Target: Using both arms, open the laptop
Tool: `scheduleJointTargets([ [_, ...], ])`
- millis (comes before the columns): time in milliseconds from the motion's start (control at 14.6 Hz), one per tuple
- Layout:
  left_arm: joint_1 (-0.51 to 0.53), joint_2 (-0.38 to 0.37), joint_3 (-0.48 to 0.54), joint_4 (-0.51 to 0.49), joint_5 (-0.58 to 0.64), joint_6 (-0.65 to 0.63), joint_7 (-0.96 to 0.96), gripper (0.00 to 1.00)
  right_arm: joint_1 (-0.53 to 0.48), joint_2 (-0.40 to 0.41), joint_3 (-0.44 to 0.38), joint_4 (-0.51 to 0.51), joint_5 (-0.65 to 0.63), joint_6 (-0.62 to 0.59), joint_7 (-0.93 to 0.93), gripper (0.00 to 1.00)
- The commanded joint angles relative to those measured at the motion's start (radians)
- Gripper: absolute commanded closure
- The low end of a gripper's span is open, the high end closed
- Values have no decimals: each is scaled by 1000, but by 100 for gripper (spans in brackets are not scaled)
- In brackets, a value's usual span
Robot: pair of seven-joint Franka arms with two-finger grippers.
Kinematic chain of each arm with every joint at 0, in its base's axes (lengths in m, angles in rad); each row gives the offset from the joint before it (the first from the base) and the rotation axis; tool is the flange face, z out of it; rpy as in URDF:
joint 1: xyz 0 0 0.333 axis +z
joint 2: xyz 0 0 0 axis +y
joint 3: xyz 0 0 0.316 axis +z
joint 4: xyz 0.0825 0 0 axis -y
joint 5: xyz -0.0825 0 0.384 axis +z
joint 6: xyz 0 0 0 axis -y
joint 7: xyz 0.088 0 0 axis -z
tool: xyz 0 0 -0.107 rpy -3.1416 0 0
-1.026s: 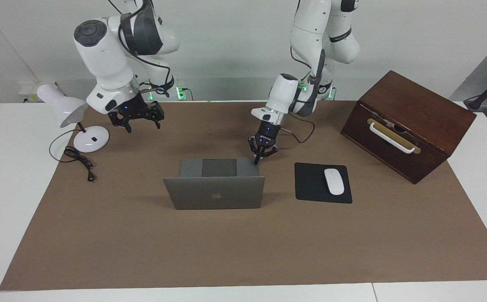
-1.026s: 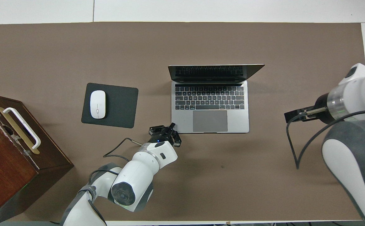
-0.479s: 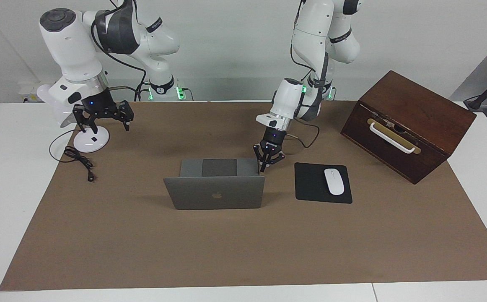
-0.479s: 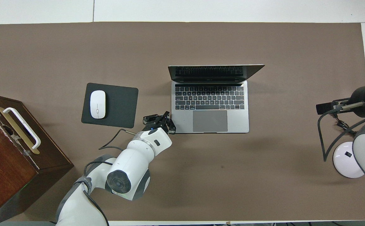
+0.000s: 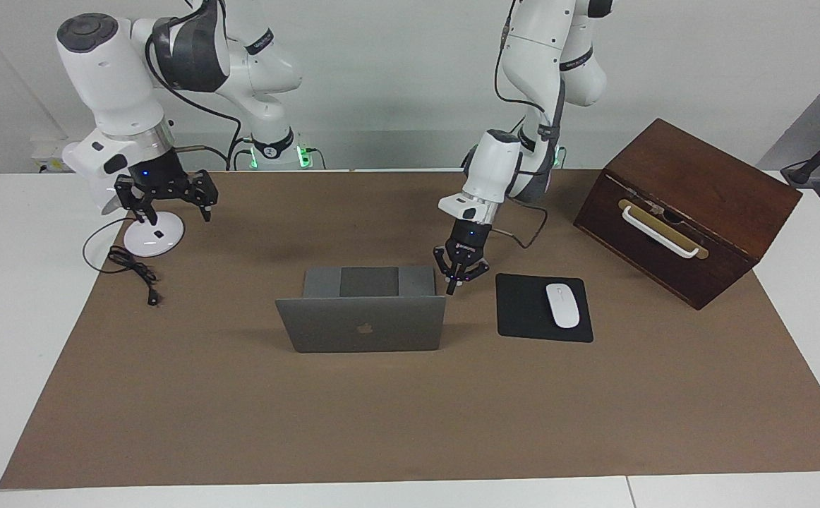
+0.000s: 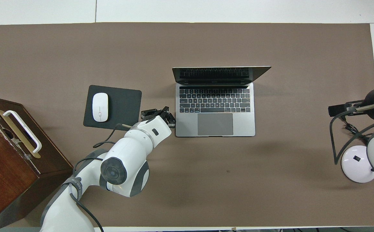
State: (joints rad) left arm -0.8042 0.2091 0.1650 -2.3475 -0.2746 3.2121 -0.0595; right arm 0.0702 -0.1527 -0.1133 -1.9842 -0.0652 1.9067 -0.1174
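The laptop (image 5: 360, 324) stands open on the brown mat, lid upright with its apple logo facing away from the robots. Its keyboard and trackpad show in the overhead view (image 6: 215, 112). My left gripper (image 5: 454, 282) is shut and empty. It hangs low beside the laptop's base, at the edge toward the left arm's end, between the laptop and the mouse pad. It also shows in the overhead view (image 6: 163, 115). My right gripper (image 5: 164, 203) is open and empty, raised over the lamp's base at the right arm's end, and shows at the overhead view's edge (image 6: 336, 110).
A black mouse pad (image 5: 523, 310) with a white mouse (image 5: 562, 305) lies beside the laptop. A brown wooden box (image 5: 685, 204) with a white handle stands at the left arm's end. A white lamp base (image 5: 154, 240) and its cable (image 5: 131, 268) lie at the right arm's end.
My left gripper has left the laptop base's corner nearest the robots and moved alongside the base toward the mouse pad. My right gripper swung out over the lamp base. The laptop has not moved.
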Motion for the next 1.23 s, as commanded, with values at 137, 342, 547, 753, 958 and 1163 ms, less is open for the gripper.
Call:
scheduleJointTargets([
  [137,69,-109,10,56,-11,-240,30,100,-24,-1,10,-5,-5,28,2,0],
  [342,123,-149,10,129,-3,-407,52,100,-23,-1,10,-10,-5,35,4,0],
  [547,178,-168,14,213,30,-587,73,100,-21,-2,10,-16,-5,35,5,0],
  [753,252,-192,13,309,98,-769,76,100,-17,-11,11,-38,13,41,16,0],
  [958,316,-227,13,355,130,-891,99,100,-17,-10,10,-38,15,46,12,0],
  [1163,381,-246,14,431,173,-1044,138,100,-18,-10,10,-36,15,48,7,0],
])
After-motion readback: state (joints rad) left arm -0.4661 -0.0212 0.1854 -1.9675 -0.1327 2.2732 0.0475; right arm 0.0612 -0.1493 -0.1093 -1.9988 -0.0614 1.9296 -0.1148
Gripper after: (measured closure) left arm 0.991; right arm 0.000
